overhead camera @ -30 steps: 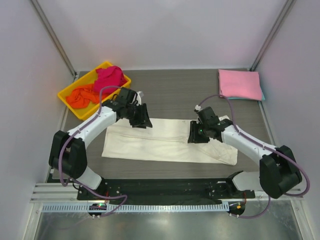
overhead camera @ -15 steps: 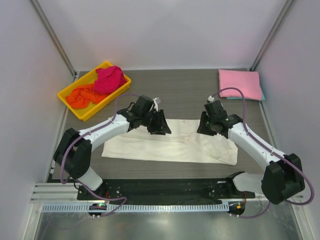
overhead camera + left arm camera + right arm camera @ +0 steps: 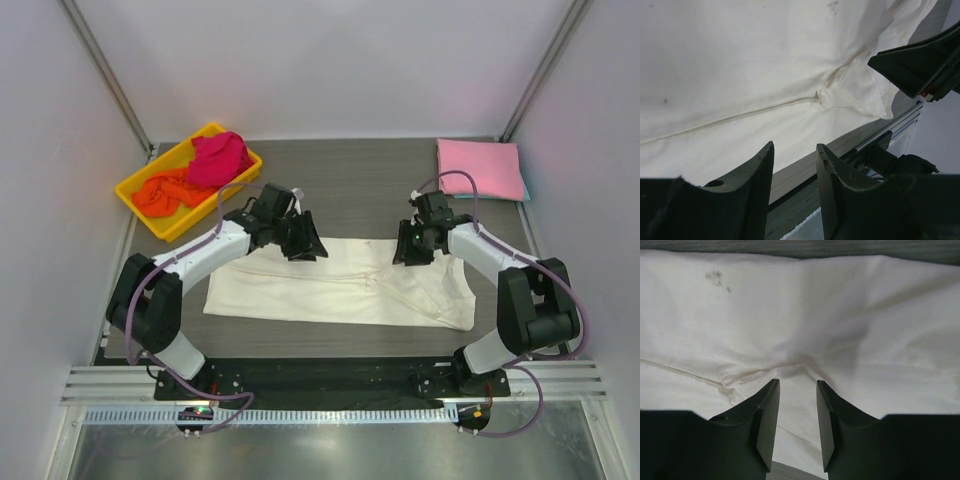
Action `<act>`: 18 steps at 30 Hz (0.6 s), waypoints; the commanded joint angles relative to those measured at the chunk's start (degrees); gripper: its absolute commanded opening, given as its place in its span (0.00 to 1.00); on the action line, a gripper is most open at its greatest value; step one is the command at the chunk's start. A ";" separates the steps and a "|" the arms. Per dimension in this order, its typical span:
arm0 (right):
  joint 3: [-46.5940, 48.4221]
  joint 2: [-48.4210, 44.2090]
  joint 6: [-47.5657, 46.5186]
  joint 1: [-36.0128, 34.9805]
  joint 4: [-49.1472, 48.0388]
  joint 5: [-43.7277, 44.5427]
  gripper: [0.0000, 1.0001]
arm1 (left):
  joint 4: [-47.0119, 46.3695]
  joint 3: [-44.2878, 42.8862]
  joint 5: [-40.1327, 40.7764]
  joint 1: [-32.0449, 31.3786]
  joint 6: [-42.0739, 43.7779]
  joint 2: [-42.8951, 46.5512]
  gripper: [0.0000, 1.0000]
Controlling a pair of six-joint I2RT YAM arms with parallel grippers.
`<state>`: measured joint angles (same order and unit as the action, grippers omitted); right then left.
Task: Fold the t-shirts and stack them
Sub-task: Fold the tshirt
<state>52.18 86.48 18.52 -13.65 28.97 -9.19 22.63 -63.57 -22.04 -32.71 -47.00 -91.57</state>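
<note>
Mid-table, cream-white t-shirt point(image 3: 330, 285) lay flat, apparently part-folded lengthwise; left gripper point(image 3: 305, 240) & right gripper point(image 3: 412, 245) hovered at its far edge, jaws apart, holding nothing; far right, pink t-shirt point(image 3: 480, 168) folded atop teal t-shirt point(image 3: 525, 192); far left, magenta t-shirt point(image 3: 220, 157) & orange t-shirt point(image 3: 165, 192) crumpled in yellow tray point(image 3: 212, 128), unfolded.

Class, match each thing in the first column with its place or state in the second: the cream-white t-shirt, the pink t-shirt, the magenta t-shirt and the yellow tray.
Column one:
1. cream-white t-shirt
2. pink t-shirt
3. magenta t-shirt
4. yellow tray

Column two:
a. bunched up inside a container
b. stands at the far left corner
c. spread out flat in the middle
d. folded neatly at the far right corner

Pairs: 1-c; 2-d; 3-a; 4-b
</note>
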 commanded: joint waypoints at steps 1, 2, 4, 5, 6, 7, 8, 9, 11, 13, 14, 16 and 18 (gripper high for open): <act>2.57 1.76 -3.32 -0.06 -4.10 -2.59 0.41 | 2.15 -3.57 -0.37 1.77 2.61 0.16 0.40; 2.83 2.55 -3.67 -0.06 -4.36 -2.76 0.41 | 2.76 -3.75 -0.28 2.29 2.88 0.25 0.41; 2.92 3.08 -4.72 -0.06 -4.45 -3.46 0.41 | 3.12 -3.67 -0.02 2.74 3.23 0.51 0.41; 2.84 3.43 -4.90 -0.06 -4.62 -3.81 0.41 | 3.03 -3.49 0.16 3.00 3.32 0.60 0.40; 2.84 3.70 -5.07 -0.06 -4.63 -3.64 0.41 | 3.12 -3.23 0.33 3.00 3.32 0.60 0.41; 2.75 3.79 -5.60 -0.06 -4.71 -3.64 0.41 | 3.12 -3.05 0.42 3.09 3.32 0.52 0.40; 2.84 4.05 -5.69 -0.06 -4.80 -3.55 0.41 | 2.77 -2.70 0.33 3.09 3.23 0.43 0.40; 2.84 4.14 -5.69 0.03 -4.80 -3.73 0.41 | 2.51 -2.35 0.33 3.09 3.15 0.51 0.40; 2.75 4.49 -5.87 -0.06 -5.41 -4.17 0.40 | 1.98 -1.82 0.07 3.09 2.88 0.17 0.40; 2.66 4.75 -5.69 -0.06 -5.94 -4.43 0.39 | 1.89 -1.82 -0.37 3.09 2.88 -0.01 0.40; 2.49 5.01 -5.34 0.03 -6.12 -4.61 0.38 | 1.98 -1.82 -0.28 3.09 2.97 -0.01 0.40; 2.22 5.28 -4.90 0.03 -6.47 -5.05 0.36 | 1.98 -1.64 -0.28 3.09 3.15 0.08 0.40; 2.05 5.19 -4.20 -0.06 -6.56 -5.57 0.33 | 1.89 -1.30 -0.02 3.09 3.32 0.43 0.40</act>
<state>52.99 91.48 13.89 -13.65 24.43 -13.13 25.06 -65.30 -21.80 -29.80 -44.62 -91.79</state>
